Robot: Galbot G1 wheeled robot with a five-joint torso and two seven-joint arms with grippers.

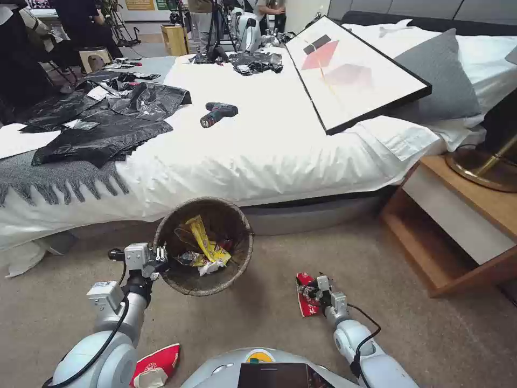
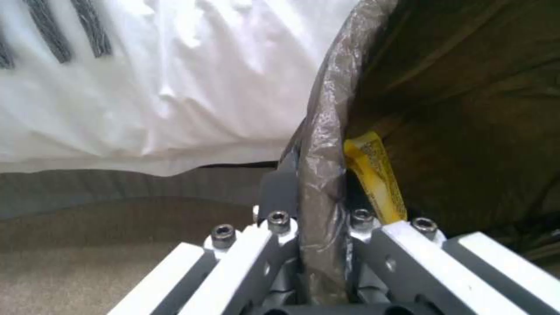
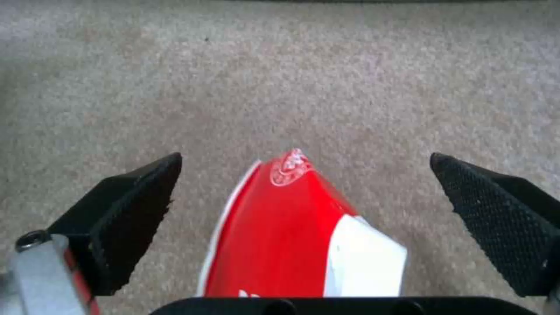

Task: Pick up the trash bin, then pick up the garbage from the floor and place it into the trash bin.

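We see the left gripper (image 1: 160, 262) clamped on the near-left rim of the trash bin (image 1: 237, 268), one finger outside, one inside the bag liner (image 2: 320, 144) – the left wrist view shows the folded liner pinched tight between the fingers (image 2: 280, 190). The bin sits tilted toward us over the carpet (image 1: 258, 318), just in front of the bed's (image 1: 258, 156) near edge; we cannot tell if it touches the floor. Inside it: a yellow wrapper (image 1: 203, 240), a white tissue scrap (image 1: 207, 267) and darker bits.

The right gripper (image 1: 308, 293) is low at the carpet, to the right of the bin, fingers spread wide on either side of a crushed red-and-white cup (image 1: 305, 299). In the right wrist view the cup (image 3: 292, 232) lies flat on the carpet between the black pads (image 3: 493, 218) – neither pad touching it.

Another red-and-white cup (image 1: 156, 365) lies on the carpet by the robot's base, under the left arm.

On the bed: black plastic sheets (image 1: 102, 121) toward the left edge, a cordless drill (image 1: 218, 114) mid-bed, a framed picture (image 1: 350, 70) leaning on a grey pillow (image 1: 444, 75). A wooden nightstand (image 1: 458, 215) stands at the right.
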